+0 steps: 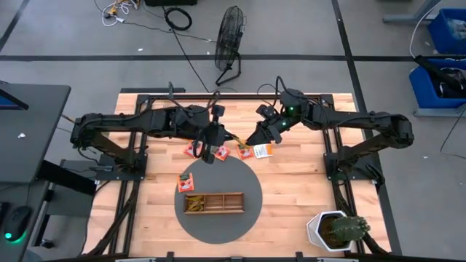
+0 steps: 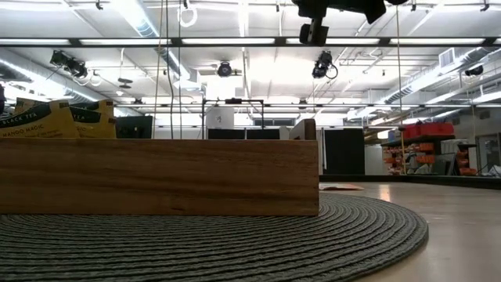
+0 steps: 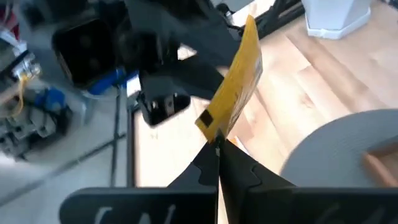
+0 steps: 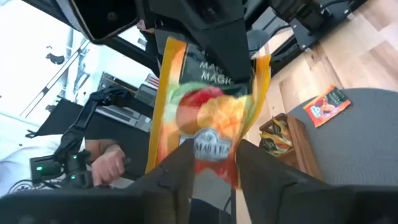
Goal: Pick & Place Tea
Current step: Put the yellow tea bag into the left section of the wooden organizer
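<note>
My left gripper (image 3: 216, 149) is shut on a yellow-orange tea sachet (image 3: 239, 78), held high above the table's middle. It shows as a thin yellow strip (image 1: 235, 137) between the two arms. My right gripper (image 4: 214, 171) is open, its fingers on either side of the sachet's printed face (image 4: 208, 106). Whether they touch it I cannot tell. More red and yellow sachets (image 1: 220, 153) lie flat on the wood. One orange-red sachet (image 1: 187, 182) lies on the grey mat. The wooden tray (image 1: 213, 202) holds some sachets (image 2: 47, 117). My left gripper pinches one edge of the sachet (image 3: 211, 124) between its two fingertips. The sachet is lifted clear of the table and stands out beyond the fingertips, edge-on in the left wrist view, reaching toward the right gripper.
The tray stands on a round grey woven mat (image 1: 247, 218) at the table's near middle. A white pot with a cactus (image 1: 338, 229) stands at the near right corner. Black frame rails run along both sides of the table. A person's hand (image 4: 106, 163) shows beyond the table.
</note>
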You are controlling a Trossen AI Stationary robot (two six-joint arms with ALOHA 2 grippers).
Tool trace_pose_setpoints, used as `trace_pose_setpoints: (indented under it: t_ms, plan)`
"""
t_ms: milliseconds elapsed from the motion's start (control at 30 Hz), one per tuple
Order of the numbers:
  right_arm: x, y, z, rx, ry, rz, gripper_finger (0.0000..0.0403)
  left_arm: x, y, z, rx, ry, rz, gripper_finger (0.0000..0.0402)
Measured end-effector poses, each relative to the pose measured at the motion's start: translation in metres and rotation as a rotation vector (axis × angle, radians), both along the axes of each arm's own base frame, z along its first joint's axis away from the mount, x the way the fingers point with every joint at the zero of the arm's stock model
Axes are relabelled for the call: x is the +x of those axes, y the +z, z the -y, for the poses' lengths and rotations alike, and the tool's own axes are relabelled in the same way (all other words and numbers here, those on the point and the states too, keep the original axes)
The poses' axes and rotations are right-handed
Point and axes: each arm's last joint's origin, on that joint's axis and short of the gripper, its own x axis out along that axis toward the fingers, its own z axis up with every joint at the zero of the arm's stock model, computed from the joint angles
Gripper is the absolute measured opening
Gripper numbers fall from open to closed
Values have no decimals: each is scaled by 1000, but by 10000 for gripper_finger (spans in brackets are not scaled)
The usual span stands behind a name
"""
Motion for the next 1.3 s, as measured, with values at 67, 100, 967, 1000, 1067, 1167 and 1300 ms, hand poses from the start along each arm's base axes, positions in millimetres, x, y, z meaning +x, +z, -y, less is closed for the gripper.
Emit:
trace_pose_setpoints:
  t_ms: [67, 100, 967, 1000, 1067, 1167, 1300]
  plan:
    - [-2, 1, 1, 2, 2, -2, 140, -3, -1, 3, -60, 31, -22, 3]
    - [-2, 1, 2, -2, -1, 2, 146, -5, -3, 4, -92, 52, -41, 3]
    - [-7, -26, 1, -342, -203, -195, 178, -61, -47, 23, -697, 608, -723, 2]
    - [-7, -26, 1, -353, -216, -199, 178, -58, -49, 23, -728, 631, -735, 2]
    - [-7, -27, -1, -377, -235, -213, 178, -53, -55, 25, -759, 669, -761, 2]
    - [-7, -29, -4, -401, -240, -230, 178, -45, -66, 30, -806, 700, -827, 2]
    - [-8, -33, -11, -421, -206, -269, 178, -37, -81, 40, -788, 717, -923, 2]
